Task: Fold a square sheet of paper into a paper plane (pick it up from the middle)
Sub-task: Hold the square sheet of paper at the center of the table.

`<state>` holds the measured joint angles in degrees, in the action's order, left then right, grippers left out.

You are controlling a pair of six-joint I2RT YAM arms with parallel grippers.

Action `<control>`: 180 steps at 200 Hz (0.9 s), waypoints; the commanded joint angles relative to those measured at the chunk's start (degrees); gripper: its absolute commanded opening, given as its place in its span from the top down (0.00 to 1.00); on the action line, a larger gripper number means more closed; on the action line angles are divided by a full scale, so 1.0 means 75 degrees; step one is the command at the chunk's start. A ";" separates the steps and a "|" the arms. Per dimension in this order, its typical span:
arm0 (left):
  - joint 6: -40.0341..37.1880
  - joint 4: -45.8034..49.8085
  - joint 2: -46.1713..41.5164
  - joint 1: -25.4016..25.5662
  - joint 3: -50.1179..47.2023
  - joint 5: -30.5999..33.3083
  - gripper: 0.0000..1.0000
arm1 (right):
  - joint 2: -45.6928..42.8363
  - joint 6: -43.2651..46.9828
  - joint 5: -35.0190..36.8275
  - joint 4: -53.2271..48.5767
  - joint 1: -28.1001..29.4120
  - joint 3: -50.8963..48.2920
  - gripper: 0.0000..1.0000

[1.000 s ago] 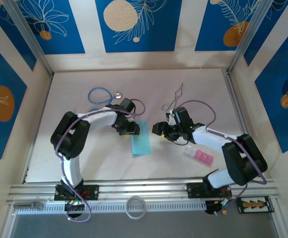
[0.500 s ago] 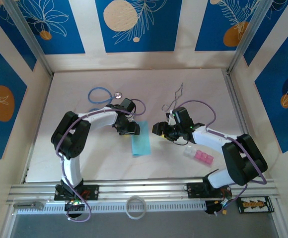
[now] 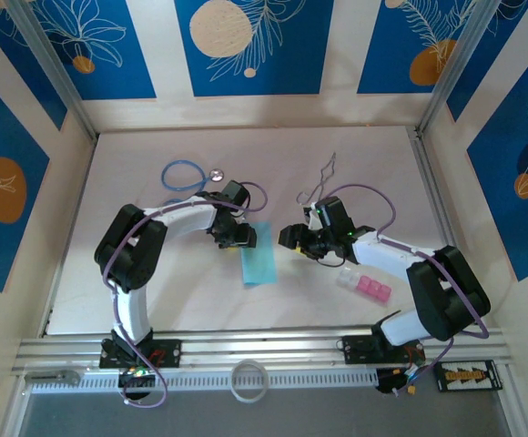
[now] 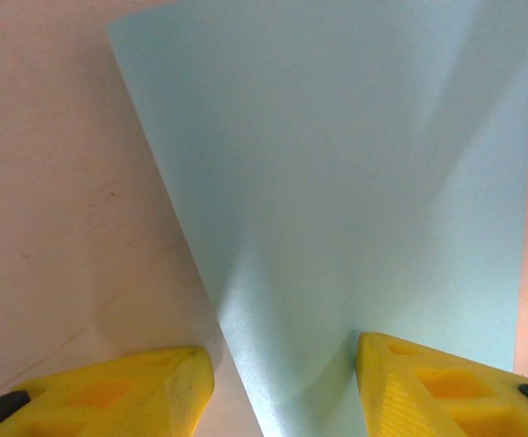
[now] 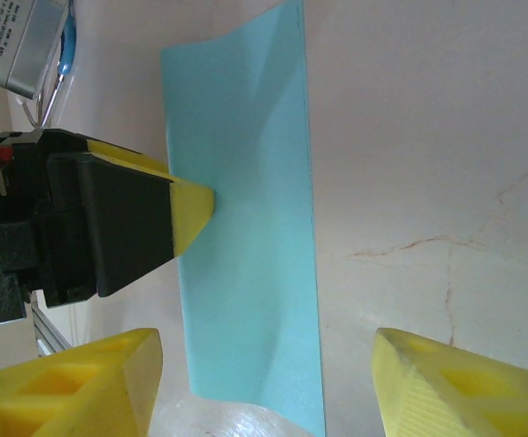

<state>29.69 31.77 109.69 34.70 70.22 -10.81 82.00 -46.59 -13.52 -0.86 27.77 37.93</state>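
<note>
From above, shows paper (image 3: 258, 266) as a flat strip at bench (image 3: 382, 164) centre, left hand (image 3: 238, 238) at its far end, right hand (image 3: 292, 238) just beside. Up close, reveals a raised buckle; left fingers (image 4: 109, 391) apart, one tip on the sheet; right fingers (image 5: 455, 387) apart, empty.

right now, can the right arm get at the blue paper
Probably yes: the right gripper stands open facing the sheet of paper, bare table between them; the left gripper sits at its far edge.
</note>
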 commanded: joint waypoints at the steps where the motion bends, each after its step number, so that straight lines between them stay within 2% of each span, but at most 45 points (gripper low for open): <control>1: -0.0004 -0.0181 0.0633 0.0025 -0.0174 0.0703 0.48 | 0.0093 0.0068 -0.0047 -0.0083 0.0037 0.0055 0.37; 41: -0.0113 -0.0212 0.0636 0.0025 -0.0210 0.0621 0.49 | 0.0132 0.0071 -0.0100 -0.0037 0.0042 0.0054 0.39; 88: -0.0131 -0.0232 0.0586 0.0016 -0.0221 0.0638 0.49 | 0.0440 0.0004 -0.0424 0.0156 0.0060 0.0137 0.67; 104: -0.0114 -0.0256 0.0577 0.0020 -0.0221 0.0633 0.49 | 0.0627 -0.0069 -0.0349 -0.0016 0.0060 0.0246 0.72; 137: -0.0363 -0.0449 0.0574 0.0016 -0.0239 0.0475 0.48 | 0.0774 -0.0127 -0.0286 -0.0107 0.0083 0.0311 0.72; 180: -0.0554 -0.0267 0.0676 0.0020 -0.0093 0.0725 0.48 | 0.0736 -0.0046 -0.0226 -0.0260 0.0086 0.0364 0.71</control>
<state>28.03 31.83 109.69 34.79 70.26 -10.41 87.50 -47.05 -15.00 -1.04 28.14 39.03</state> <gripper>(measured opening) 0.525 0.289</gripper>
